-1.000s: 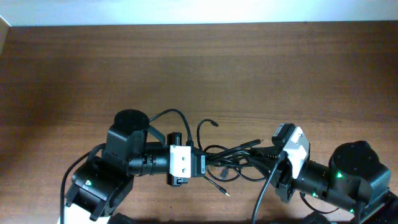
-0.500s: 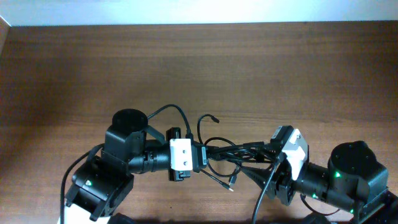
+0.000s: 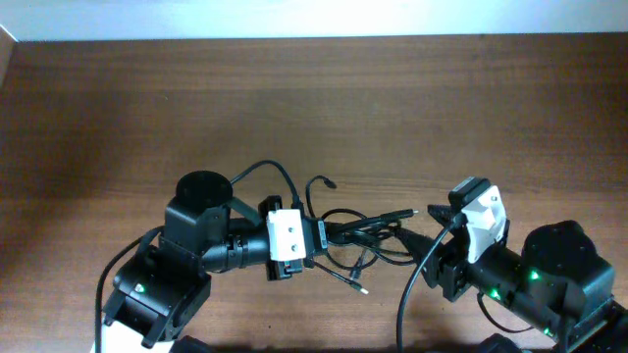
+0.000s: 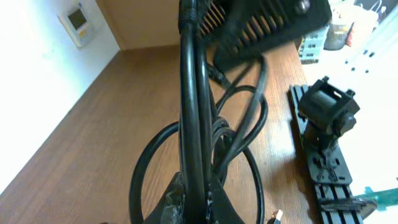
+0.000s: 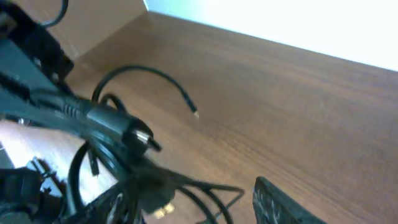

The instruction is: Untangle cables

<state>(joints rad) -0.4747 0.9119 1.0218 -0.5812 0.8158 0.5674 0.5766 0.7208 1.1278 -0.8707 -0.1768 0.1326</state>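
Overhead, tangled cables span the table between left hand and right hand.

The left arm reaches level across the desk, its wrist rolled, and the left pincer is closed tight on the cables. The right arm is raised and angled inward. The right pincer faces the left pincer from some way off, jaws parted and empty.
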